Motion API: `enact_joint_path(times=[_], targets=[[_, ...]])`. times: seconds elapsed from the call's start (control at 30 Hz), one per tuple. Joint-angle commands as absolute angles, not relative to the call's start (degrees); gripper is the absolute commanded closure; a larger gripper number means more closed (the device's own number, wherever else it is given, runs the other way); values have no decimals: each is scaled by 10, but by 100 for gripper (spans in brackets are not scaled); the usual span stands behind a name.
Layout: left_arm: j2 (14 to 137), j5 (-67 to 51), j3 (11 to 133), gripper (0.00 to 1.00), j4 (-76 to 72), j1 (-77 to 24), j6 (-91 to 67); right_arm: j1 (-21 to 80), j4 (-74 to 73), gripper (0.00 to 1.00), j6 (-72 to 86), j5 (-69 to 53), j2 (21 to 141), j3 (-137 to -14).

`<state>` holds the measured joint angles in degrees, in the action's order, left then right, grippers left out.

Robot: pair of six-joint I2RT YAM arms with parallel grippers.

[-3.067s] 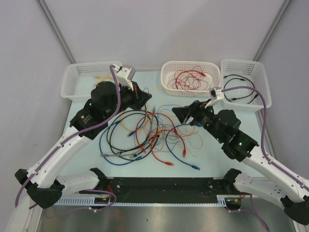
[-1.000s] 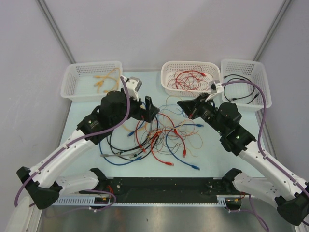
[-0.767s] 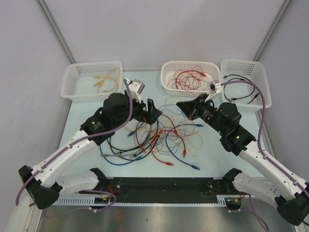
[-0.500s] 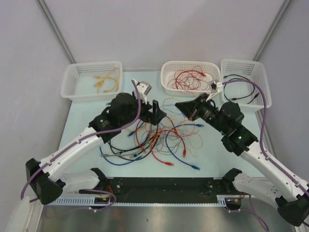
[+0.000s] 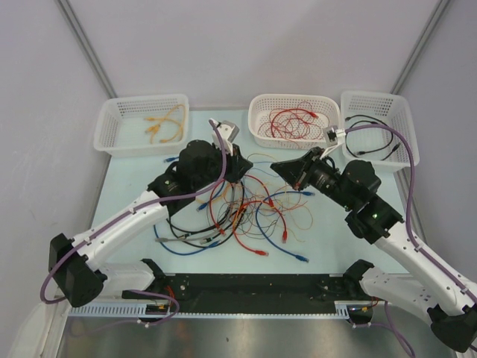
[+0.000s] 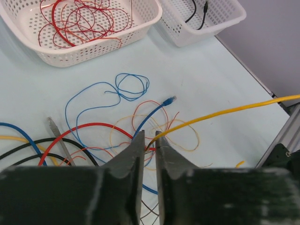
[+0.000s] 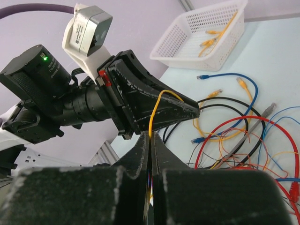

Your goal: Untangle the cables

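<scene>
Left fingers (image 6: pixel 129 159) are pinched almost together on the yellow cable (image 6: pixel 225 111). My right fingers (image 7: pixel 136 154) are clenched on the same cable a short way along, so it arches between them above the far edge of the pile (image 5: pixel 238 209). I can't see where its tail runs.

I judge this the pull-out step: one strand is taken but not yet free. Next I'd ease the arms up and apart, slowly, watching for loops that ride up with it.

The pile's strands are thin, limp and glossy, in red, blue, black and orange, with small moulded plugs that could snag. Under the pile is a smooth, pale tabletop (image 5: pixel 328 246). Beyond the pile stand three white perforated plastic baskets (image 5: pixel 293 96), each holding a few strands.
</scene>
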<state>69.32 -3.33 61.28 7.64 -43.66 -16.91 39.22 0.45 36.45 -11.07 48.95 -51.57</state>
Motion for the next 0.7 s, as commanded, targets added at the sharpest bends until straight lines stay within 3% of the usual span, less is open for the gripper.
enact_joint_path(times=[0.0, 0.03, 0.13, 0.17, 0.23, 0.27, 0.3, 0.67], targets=[[697, -35, 623, 89, 36, -439, -166, 398, 4, 100, 362, -118, 478, -540], [699, -33, 628, 100, 39, -439, -166, 399, 4, 100, 360, -116, 477, -540], [691, -20, 644, 100, 57, -439, -165, 400, -23, 97, 347, -107, 470, -541], [687, -4, 651, 100, 73, -439, -163, 401, -29, 66, 342, -95, 465, -540], [676, 24, 684, 100, 96, -438, -158, 400, -54, 32, 331, -76, 455, -540], [673, 51, 699, 100, 122, -437, -156, 400, -63, 9, 329, -53, 451, -541], [671, 61, 715, 100, 135, -436, -151, 399, -83, 0, 326, -40, 441, -541], [702, 156, 982, 100, 251, -413, -106, 395, -153, 0, 290, 61, 399, -540]])
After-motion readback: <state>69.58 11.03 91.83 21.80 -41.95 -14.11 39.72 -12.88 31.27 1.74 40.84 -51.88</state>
